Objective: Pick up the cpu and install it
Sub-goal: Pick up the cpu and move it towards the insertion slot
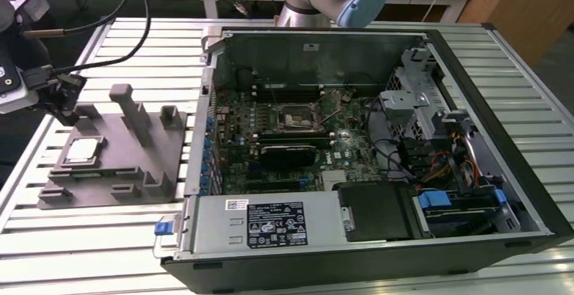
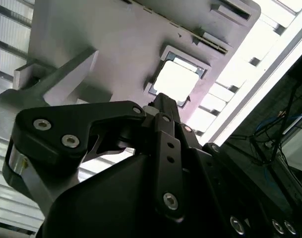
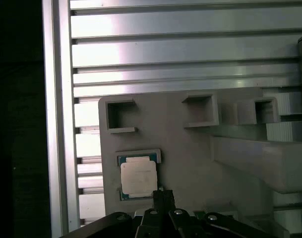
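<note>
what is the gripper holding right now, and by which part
Nothing. The gripper is shut with nothing between its jaws; the cpu lies flat in its recess in the grey tray.

Nothing properly readable anywhere, tbh. Big black label [image 1: 276, 223] with white print and a row of little symbols on the power supply [image 1: 215, 229] in the exterior view, but way too small to make out a single word. Small pale sticker [image 1: 235, 203] just beside it on the same metal housing, same story. Top of the cpu [image 3: 139, 178] in the first wrist view washed out pale, no legible marking there either.
</note>
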Action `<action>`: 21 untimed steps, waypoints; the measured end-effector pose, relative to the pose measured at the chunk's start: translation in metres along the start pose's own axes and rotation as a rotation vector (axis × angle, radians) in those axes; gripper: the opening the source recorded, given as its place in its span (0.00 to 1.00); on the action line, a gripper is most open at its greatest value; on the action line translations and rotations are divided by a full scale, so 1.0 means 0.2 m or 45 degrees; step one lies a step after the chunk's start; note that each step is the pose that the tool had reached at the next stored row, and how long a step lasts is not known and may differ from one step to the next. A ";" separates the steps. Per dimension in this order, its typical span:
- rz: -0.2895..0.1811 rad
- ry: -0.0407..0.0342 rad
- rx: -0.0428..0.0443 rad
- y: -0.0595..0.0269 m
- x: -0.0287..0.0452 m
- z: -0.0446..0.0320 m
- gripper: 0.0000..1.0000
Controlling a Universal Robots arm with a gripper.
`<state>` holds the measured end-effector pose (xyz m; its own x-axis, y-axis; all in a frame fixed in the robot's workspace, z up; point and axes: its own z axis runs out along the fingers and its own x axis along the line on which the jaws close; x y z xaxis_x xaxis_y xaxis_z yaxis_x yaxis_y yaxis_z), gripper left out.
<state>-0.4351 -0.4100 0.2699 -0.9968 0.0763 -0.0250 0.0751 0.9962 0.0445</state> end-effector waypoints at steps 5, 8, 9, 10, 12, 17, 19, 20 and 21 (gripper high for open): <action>0.001 0.0002 0.000 0.001 -0.001 -0.065 0.11; 0.001 -0.0003 0.000 0.001 -0.001 -0.065 0.11; 0.001 -0.0003 0.000 0.001 -0.001 -0.065 0.11; 0.001 -0.0002 0.000 0.001 -0.001 -0.065 0.11; 0.001 -0.0001 0.000 0.001 -0.001 -0.066 0.11; 0.001 -0.0002 0.000 -0.002 0.011 -0.060 0.11; 0.001 -0.0004 0.000 -0.003 0.014 -0.053 0.11; 0.001 -0.0003 0.000 -0.005 0.015 -0.048 0.11; 0.001 -0.0002 0.000 -0.007 0.016 -0.042 0.11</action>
<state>-0.4386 -0.4116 0.2782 -0.9967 0.0769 -0.0251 0.0757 0.9961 0.0445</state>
